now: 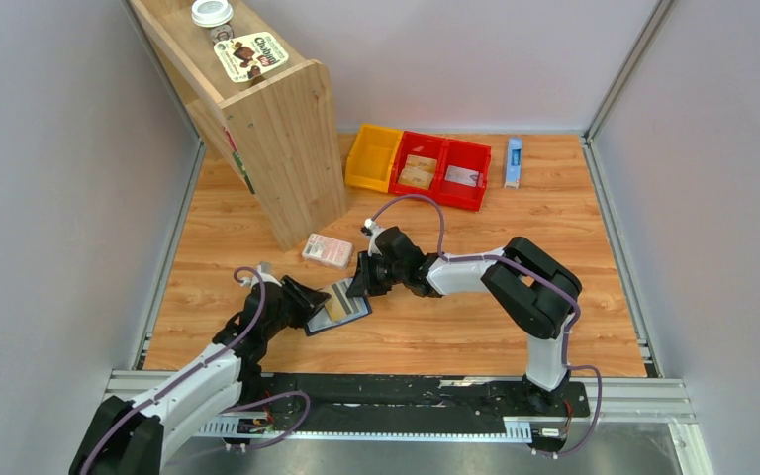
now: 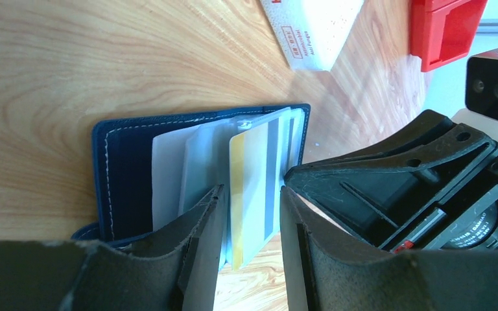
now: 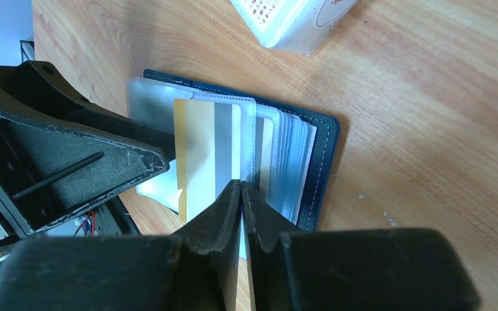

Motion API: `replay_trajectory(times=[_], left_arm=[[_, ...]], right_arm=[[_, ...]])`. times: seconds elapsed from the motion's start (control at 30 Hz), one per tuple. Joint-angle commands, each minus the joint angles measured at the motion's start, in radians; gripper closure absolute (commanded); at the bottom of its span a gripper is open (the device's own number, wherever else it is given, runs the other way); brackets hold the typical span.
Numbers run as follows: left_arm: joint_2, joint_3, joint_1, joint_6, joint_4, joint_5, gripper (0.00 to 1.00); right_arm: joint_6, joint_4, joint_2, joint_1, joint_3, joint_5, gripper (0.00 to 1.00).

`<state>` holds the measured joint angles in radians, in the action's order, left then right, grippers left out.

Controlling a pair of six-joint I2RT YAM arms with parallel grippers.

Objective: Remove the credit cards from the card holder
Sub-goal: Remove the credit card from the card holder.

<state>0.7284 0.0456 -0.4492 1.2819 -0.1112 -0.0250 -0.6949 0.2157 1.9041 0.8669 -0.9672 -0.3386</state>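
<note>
Standing at the far left of the desk is a wooden shelf. Nearer, the left gripper reaches down onto the left half of the wallet, which lies open and flat with its navy cover underneath. This gripper's fingers are part-way apart, one on each side of a yellow card with a grey stripe. Whether they touch its edges, I cannot tell. The card sits among clear sleeves fanned across the wallet. A pink-and-white packet lies just behind the wallet. From the right, the right gripper is closed to a sliver at the card's near edge, where card and sleeve meet; which of them it nips is unclear. At the back stand a yellow bin and red bins, with a slim blue box beside them.
</note>
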Motion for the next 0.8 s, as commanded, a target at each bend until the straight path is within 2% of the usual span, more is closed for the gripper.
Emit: replay_trajectory(times=[0.0,0.4,0.57,0.67,0.77], left_arm=[[0.019,-0.112,0.004,-0.015,-0.091,-0.007,0.55],[0.186,-0.113,0.006,-0.009,-0.205,-0.033,0.56],[0.264,-0.118,0.004,-0.001,-0.294,-0.075,0.65],[0.243,-0.127,0.004,0.010,-0.288,-0.079,0.69],[0.157,-0.118,0.006,0.007,-0.216,-0.075,0.72]], right_arm=[[0.048,-0.114,0.046,-0.012,0.038,0.082,0.87],[0.044,-0.113,0.042,-0.012,0.041,0.079,0.87],[0.046,-0.116,0.039,-0.012,0.042,0.082,0.87],[0.046,-0.118,0.039,-0.014,0.045,0.085,0.87],[0.046,-0.118,0.038,-0.017,0.051,0.087,0.87]])
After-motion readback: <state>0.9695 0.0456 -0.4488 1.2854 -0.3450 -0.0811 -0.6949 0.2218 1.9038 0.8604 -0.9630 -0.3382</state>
